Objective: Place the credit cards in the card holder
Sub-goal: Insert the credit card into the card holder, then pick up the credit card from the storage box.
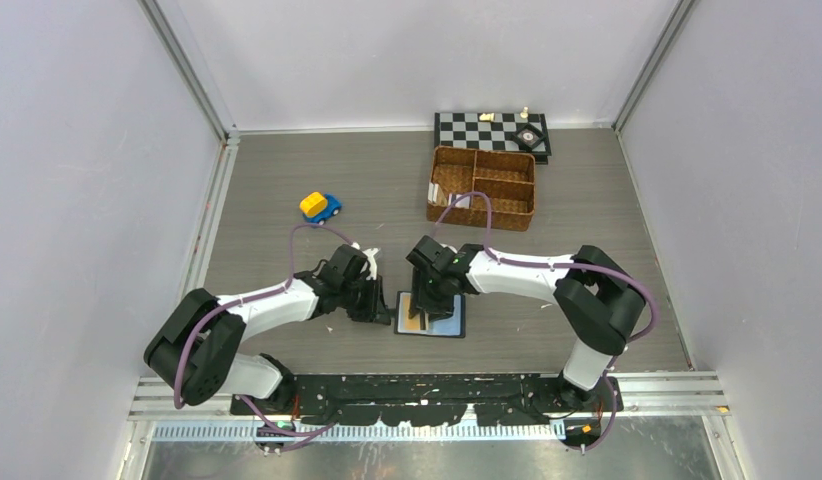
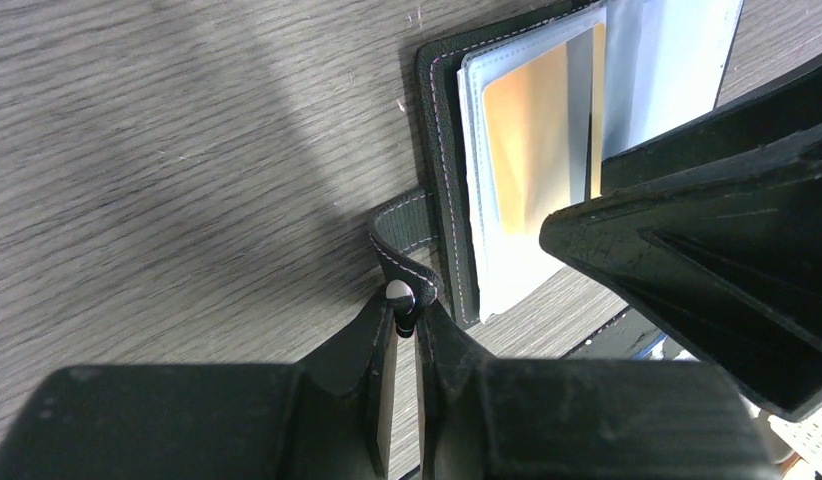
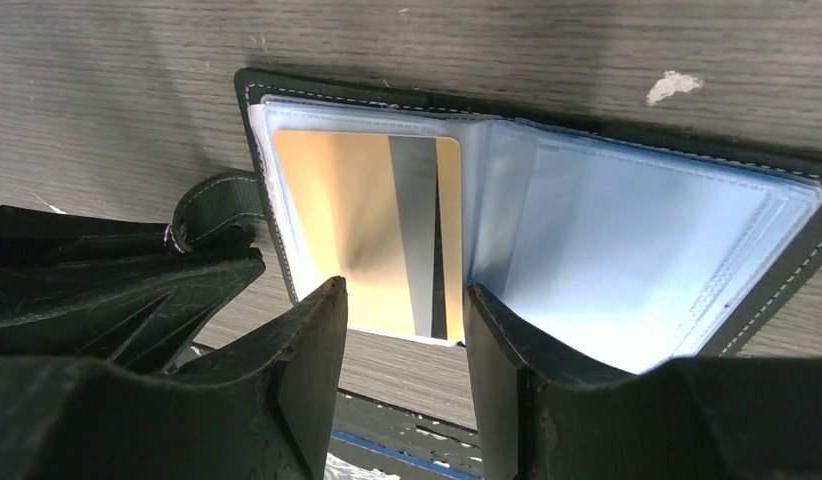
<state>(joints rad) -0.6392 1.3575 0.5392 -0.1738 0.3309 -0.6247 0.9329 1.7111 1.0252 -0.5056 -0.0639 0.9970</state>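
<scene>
Card holder (image 3: 637, 250) lies open, left gripper (image 2: 402, 310) pinching its snap tab (image 2: 407, 225), while the half-open, empty right gripper (image 3: 405, 292) should push the tan-orange card (image 3: 337, 230) squarely home.

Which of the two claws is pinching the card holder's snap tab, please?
The left claw, shut on the snap tab; the right claw hangs with jaws apart over the tan-orange card.

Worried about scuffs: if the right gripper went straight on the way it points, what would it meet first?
Probably the tan-orange card lying in the open card holder, just ahead of the right gripper; depth is unclear.
</scene>
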